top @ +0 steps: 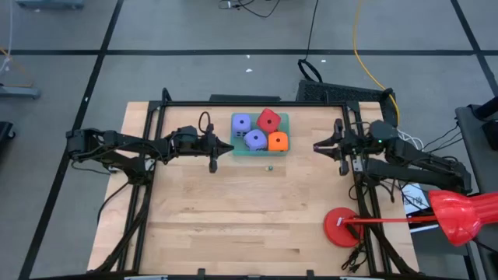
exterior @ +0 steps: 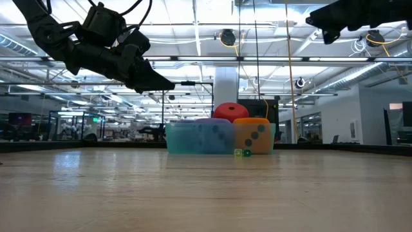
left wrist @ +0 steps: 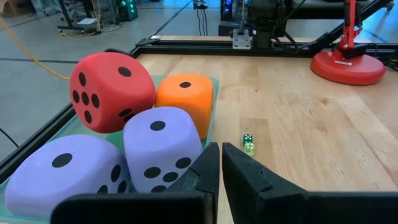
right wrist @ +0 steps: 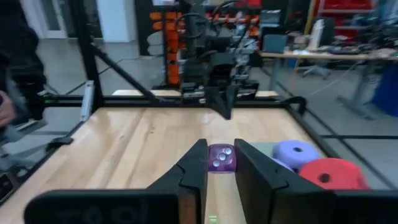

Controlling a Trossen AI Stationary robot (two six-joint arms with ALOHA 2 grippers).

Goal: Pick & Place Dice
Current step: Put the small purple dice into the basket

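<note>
Purple small die (right wrist: pixel 221 158) sits pinched in my right gripper (right wrist: pixel 221 163) jaws, raised over the tabletop (top: pixel 233 218) right of the green tray (top: pixel 282 118). Tray holds red (top: pixel 269 120), orange (top: pixel 278 141) and two purple-blue dice (top: pixel 254 139). Left gripper (left wrist: pixel 220 163) hovers beside the tray, jaws pressed together. Two tiny green dice (left wrist: pixel 248 144) lie near the tray.

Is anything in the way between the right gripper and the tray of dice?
Nothing visible. Only bare table lies between the tray and the right gripper, which holds a small purple die.

Red round stand base (top: pixel 343 227) on wooden table (top: pixel 233 225), near-right corner
</note>
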